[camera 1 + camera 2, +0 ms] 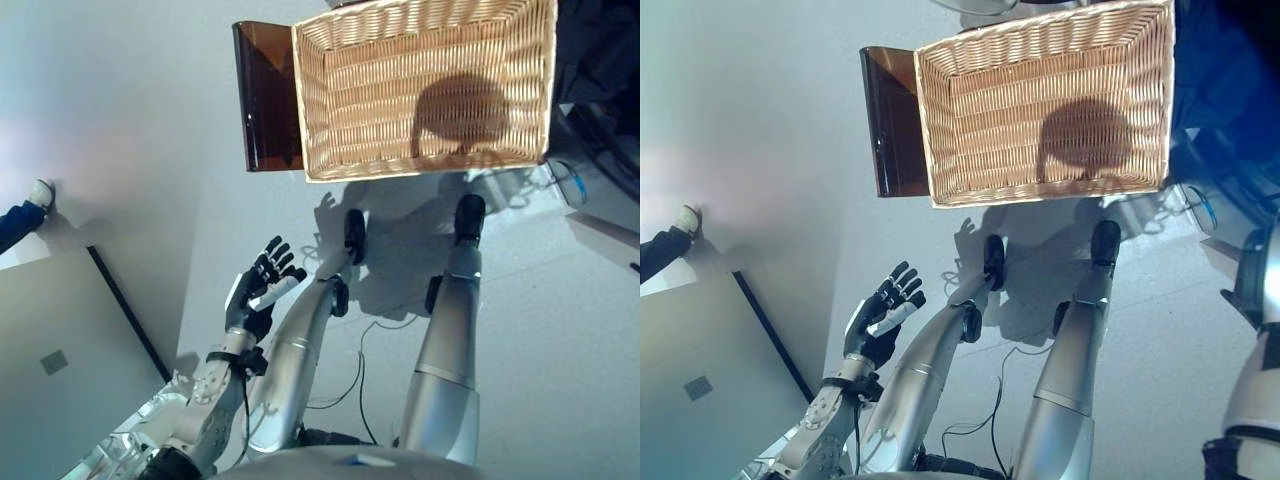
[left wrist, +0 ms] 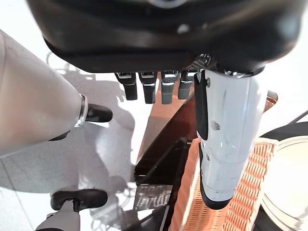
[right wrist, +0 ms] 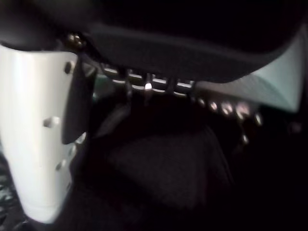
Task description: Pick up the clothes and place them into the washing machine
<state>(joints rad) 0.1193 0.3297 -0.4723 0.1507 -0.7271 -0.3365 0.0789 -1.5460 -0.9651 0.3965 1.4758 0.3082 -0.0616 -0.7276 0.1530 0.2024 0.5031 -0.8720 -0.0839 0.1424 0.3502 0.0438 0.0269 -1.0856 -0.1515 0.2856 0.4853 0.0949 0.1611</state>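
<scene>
The wicker basket (image 1: 322,120) stands raised off the floor ahead with nothing in it. Dark cloth (image 3: 163,168) lies in a dark space just past my right hand (image 3: 43,144); the thumb is straight and the fingers (image 3: 149,86) reach out over the cloth without closing on it. The right arm (image 1: 1258,380) shows in the right eye view, at the right edge. A dark blue mass (image 1: 600,50) fills the upper right corner beside the basket. My left hand (image 1: 255,295) hangs open and empty at the lower left, its fingers (image 2: 147,89) spread.
A brown translucent box (image 1: 265,100) stands against the basket's left side. A white machine part with a blue ring (image 1: 570,185) sits right of the basket. A person's leg with a white shoe (image 1: 40,195) shows at the far left. A grey panel (image 1: 60,350) lies lower left.
</scene>
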